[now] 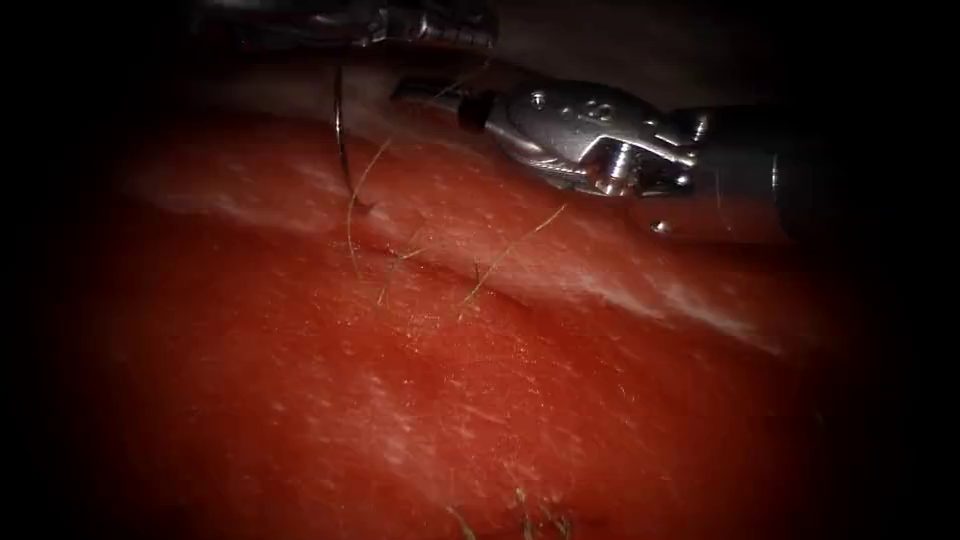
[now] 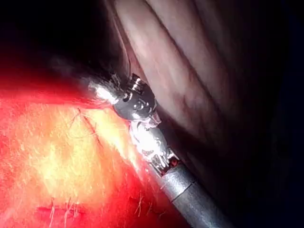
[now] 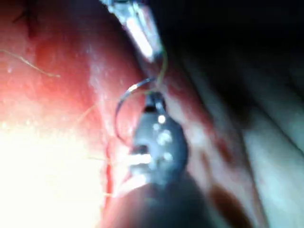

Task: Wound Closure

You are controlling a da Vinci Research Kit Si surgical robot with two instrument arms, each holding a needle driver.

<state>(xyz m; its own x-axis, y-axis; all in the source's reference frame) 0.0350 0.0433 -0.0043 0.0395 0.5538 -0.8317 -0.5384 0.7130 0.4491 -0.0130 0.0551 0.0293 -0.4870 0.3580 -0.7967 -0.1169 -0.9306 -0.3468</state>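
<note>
Two tools: both near cut (image 1: 430, 250), far side.
Needle (image 1: 340, 140): tip in tissue (image 1: 480, 400) at cut, upright.
L tool (image 1: 420, 25): at thread, clear of needle's upper end.
R tool (image 1: 430, 92): just beside needle; jaw state can't tell.

My right tool (image 3: 153, 102): dark wrist, tips at the needle (image 3: 124, 102). Needle: thin curved wire, arcing beside the tool over red tissue (image 3: 57, 109). My left tool (image 3: 137, 28): bright metal, beyond. Thread (image 3: 31, 63): pale strand on tissue.

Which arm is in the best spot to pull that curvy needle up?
Probably right: the right tool's tips are close beside the needle; the left tool is clear of it, at the thread.
</note>
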